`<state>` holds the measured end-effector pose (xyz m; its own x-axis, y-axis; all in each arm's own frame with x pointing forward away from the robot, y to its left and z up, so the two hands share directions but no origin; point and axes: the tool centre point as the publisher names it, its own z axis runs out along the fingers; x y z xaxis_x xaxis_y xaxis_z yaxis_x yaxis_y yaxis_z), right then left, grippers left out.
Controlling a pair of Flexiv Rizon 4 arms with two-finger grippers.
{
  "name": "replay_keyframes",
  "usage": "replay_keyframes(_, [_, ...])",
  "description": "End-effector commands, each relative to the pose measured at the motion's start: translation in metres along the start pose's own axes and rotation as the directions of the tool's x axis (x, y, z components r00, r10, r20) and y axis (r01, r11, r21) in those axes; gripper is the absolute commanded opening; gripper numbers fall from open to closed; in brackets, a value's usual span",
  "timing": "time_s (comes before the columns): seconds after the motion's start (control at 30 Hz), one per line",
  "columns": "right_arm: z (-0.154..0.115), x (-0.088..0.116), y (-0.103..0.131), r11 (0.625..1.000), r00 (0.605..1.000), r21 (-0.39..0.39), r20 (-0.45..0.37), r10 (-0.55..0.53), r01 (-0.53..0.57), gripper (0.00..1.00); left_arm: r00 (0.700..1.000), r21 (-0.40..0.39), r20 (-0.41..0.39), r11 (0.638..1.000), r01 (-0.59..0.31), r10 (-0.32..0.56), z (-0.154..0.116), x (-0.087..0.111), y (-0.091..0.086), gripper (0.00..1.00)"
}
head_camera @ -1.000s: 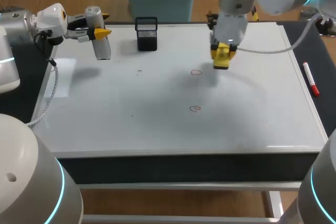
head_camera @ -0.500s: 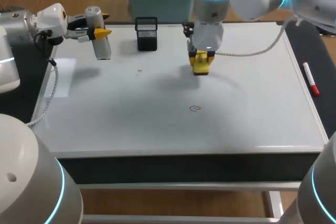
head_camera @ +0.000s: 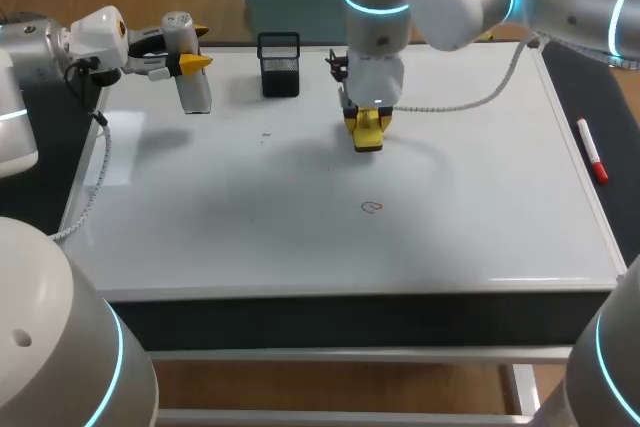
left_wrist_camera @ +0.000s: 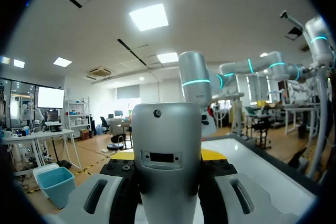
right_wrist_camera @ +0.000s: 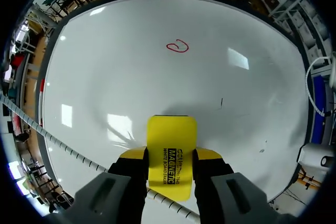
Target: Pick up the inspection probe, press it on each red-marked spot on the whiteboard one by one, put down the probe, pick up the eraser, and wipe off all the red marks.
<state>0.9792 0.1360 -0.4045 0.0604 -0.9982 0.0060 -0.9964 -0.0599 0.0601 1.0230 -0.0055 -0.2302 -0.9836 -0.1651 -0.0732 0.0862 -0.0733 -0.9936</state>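
Over the whiteboard (head_camera: 480, 197), eraser (right_wrist_camera: 171, 135) in right pincer (right_wrist_camera: 170, 154), underside hidden; probe (head_camera: 190, 87) in left pincer (head_camera: 192, 47).

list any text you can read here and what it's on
"MAGNETIC": yellow eraser in the right claw.
"WHITE BOARD ERASER": same eraser, line below.
Small line above those: too blurred to read.
The red mark on the whiteboard: a loop, no letters.
The inspection probe in the left claw: no readable print.

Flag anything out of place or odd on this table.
The left hand grips the inspection probe although the right hand already holds the yellow eraser at the whiteboard. A red marker lies loose at its right edge.
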Motion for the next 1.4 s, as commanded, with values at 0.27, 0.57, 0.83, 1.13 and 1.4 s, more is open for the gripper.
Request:
replay_keyframes(0.27, [0.014, 0.001, -0.007, 1.000, 1.000, -0.019, 0.000, -0.013, 0.013, 0.00, 1.000, -0.001, 0.003, 1.000, -0.001, 0.001, 0.000, 0.001, -0.001, 0.00])
replay_keyframes(0.57, [0.018, 0.003, -0.006, 0.999, 1.000, -0.033, 0.010, -0.022, 0.022, 0.00, 1.000, -0.001, 0.003, 1.000, -0.001, 0.001, 0.000, 0.001, -0.001, 0.00])
replay_keyframes(0.83, [0.021, 0.019, -0.005, 0.999, 1.000, -0.035, 0.004, 0.007, -0.007, 0.00, 1.000, -0.001, 0.003, 1.000, -0.001, 0.001, 0.000, 0.001, -0.001, 0.00])
replay_keyframes(1.13, [0.023, 0.040, -0.003, 0.998, 0.999, -0.035, -0.003, 0.049, -0.049, 0.00, 1.000, -0.001, 0.003, 1.000, -0.001, 0.001, 0.000, 0.001, -0.001, 0.00])
replay_keyframes(1.4, [0.022, 0.062, -0.003, 0.995, 0.996, -0.032, -0.009, 0.090, -0.090, 0.00, 1.000, -0.001, 0.003, 1.000, -0.001, 0.001, 0.000, 0.001, -0.001, 0.00])
